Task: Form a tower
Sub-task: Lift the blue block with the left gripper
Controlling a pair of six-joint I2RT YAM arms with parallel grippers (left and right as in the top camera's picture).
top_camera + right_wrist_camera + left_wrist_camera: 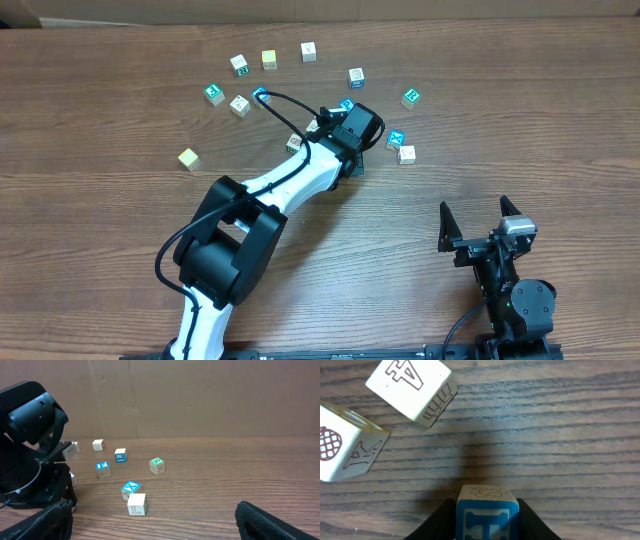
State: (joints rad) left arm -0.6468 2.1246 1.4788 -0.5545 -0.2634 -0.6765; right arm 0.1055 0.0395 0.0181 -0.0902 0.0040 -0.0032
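My left gripper reaches over the middle of the cube scatter. In the left wrist view its black fingers press both sides of a small wooden cube with a blue letter face towards the camera and a pale top. The left gripper is shut on that cube, which looks to rest on the wood table. No tower is in view; the cubes I see lie singly. My right gripper stands open and empty near the front right, its fingers wide apart.
Just ahead of the held cube lie a "4" cube and a "K" cube. A blue X cube and an "L" cube sit right of the left gripper. Several more cubes arc along the back, and a yellow cube lies apart at the left.
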